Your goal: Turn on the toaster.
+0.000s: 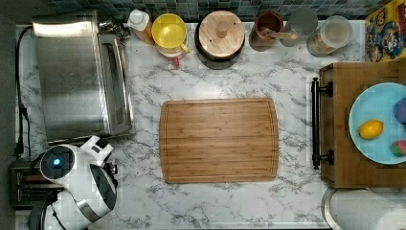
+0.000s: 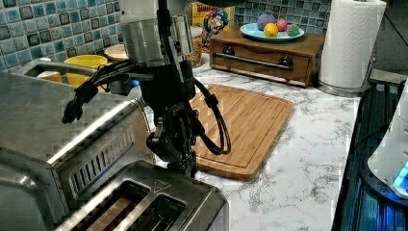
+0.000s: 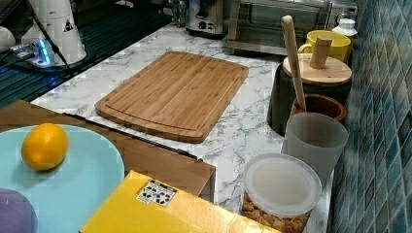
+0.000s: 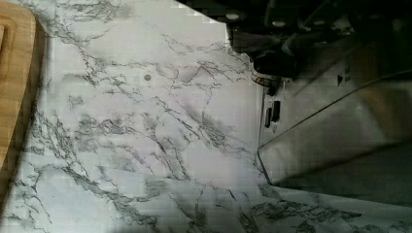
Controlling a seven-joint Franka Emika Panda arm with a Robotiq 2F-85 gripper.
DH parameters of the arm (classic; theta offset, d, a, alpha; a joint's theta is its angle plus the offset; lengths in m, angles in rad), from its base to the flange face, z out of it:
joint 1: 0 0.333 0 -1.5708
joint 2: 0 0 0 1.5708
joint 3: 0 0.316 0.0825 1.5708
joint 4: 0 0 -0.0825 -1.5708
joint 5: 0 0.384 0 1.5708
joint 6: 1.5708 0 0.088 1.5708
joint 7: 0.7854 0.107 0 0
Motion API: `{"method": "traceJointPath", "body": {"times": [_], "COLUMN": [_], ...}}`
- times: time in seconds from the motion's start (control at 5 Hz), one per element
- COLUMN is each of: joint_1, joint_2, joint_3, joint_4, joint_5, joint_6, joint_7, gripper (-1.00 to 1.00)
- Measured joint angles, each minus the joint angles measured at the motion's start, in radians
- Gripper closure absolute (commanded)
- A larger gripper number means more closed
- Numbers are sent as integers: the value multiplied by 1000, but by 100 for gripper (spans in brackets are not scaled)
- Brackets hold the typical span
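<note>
Pincer (image 2: 185, 166): black, hanging at the end of the white-and-black robot arm (image 1: 93, 184), tip above the counter just beside the end of the small boxy brushed-steel pop-up toaster (image 2: 144, 204); whether its fingers are spread or pressed together cannot be told.

Toaster: two long top slots; nearest item in the left view, standing on the white grey-veined marble counter (image 1: 191, 206) at the bottom-left corner of the top view, partly under the arm.

Large brushed-steel toaster oven (image 1: 79, 76): just beside the toaster, on its far side in the top view.

Rectangular bamboo cutting board (image 1: 219, 140): flat on the counter, near the toaster, off the oven's door side.

White paper-towel roll (image 2: 349, 41): upright, well apart from the toaster, past the cutting board.

Wooden drawer box with black bar handle (image 2: 262, 57): beyond the cutting board from the toaster; carries a pale blue round plate (image 1: 368, 108) with a yellow lemon (image 1: 371, 129).

Yellow mug (image 1: 170, 31) and black pot with round wooden lid (image 1: 221, 34): against the blue tiled wall, beyond the oven.
</note>
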Motion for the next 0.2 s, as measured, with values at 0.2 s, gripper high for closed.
{"method": "traceJointPath", "body": {"times": [0.2], "joint_1": [0], "joint_2": [-1], "joint_3": [-1], "joint_4": [-2], "joint_5": [2], "joint_6": [0], "joint_7": [0], "gripper": [100]}}
